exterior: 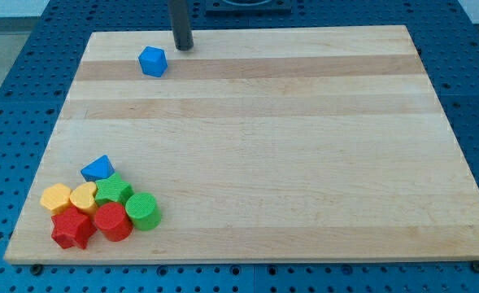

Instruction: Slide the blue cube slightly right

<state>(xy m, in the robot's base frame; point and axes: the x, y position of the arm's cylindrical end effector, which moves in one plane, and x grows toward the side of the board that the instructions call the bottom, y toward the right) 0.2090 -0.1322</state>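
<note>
Rod tip on wooden board near the view's top edge, touching nothing, no jaws. Blue cube just to tip's lower left, apart. No containers, no legible writing.

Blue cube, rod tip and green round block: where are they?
blue cube (152,62), camera view, middle of its front face
my tip (183,47), camera view, rod's very end
green round block (142,211), camera view, its ridged top
</note>
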